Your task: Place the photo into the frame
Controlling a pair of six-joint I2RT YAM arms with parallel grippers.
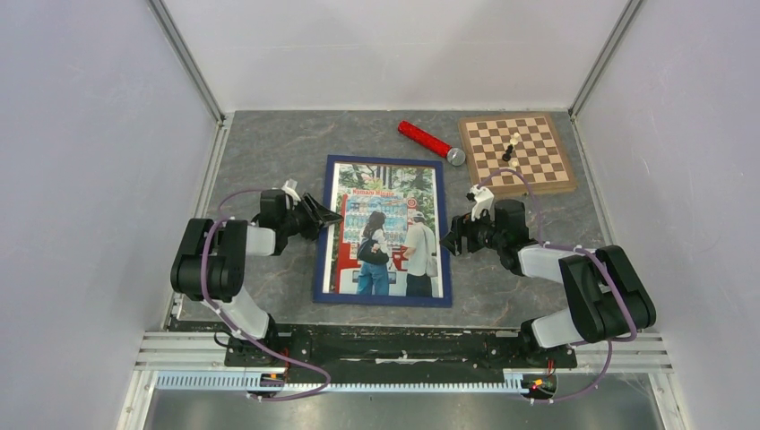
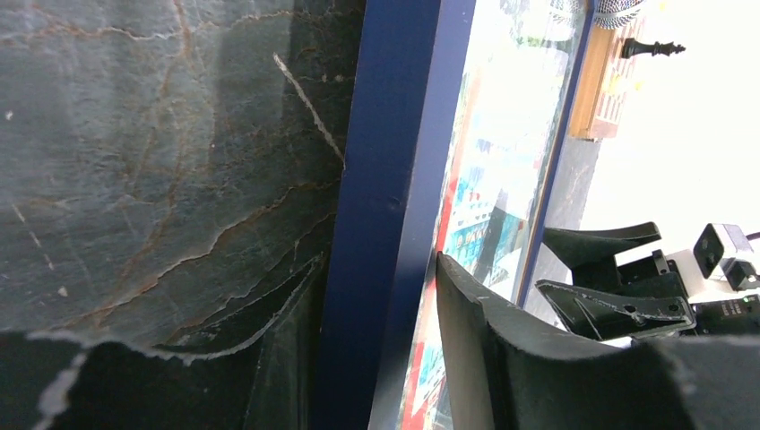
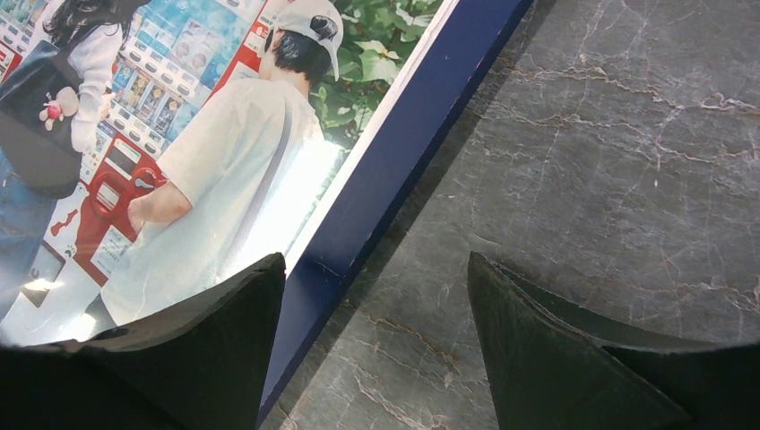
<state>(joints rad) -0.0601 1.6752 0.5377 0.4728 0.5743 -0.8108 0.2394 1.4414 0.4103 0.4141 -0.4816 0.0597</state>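
The frame (image 1: pixel 381 299) is in the middle of the table, dark blue face up. The photo (image 1: pixel 387 228) of two people at vending machines sits inside it, picture side up. My left gripper (image 1: pixel 330 218) is around the frame's left rail. In the left wrist view its jaws (image 2: pixel 376 260) straddle the blue rail (image 2: pixel 385 179), one finger on the table side and one over the photo (image 2: pixel 502 134). My right gripper (image 1: pixel 448 240) is open at the frame's right rail. In the right wrist view (image 3: pixel 375 260) one finger is over the photo (image 3: pixel 224 134), the other over bare table beside the rail (image 3: pixel 403 152).
A square wooden chessboard (image 1: pixel 517 154) with a black chess piece (image 1: pixel 509 150) stands at the back right. A red cylinder with a metal end (image 1: pixel 426 139) lies behind the frame. White walls close in the table on three sides.
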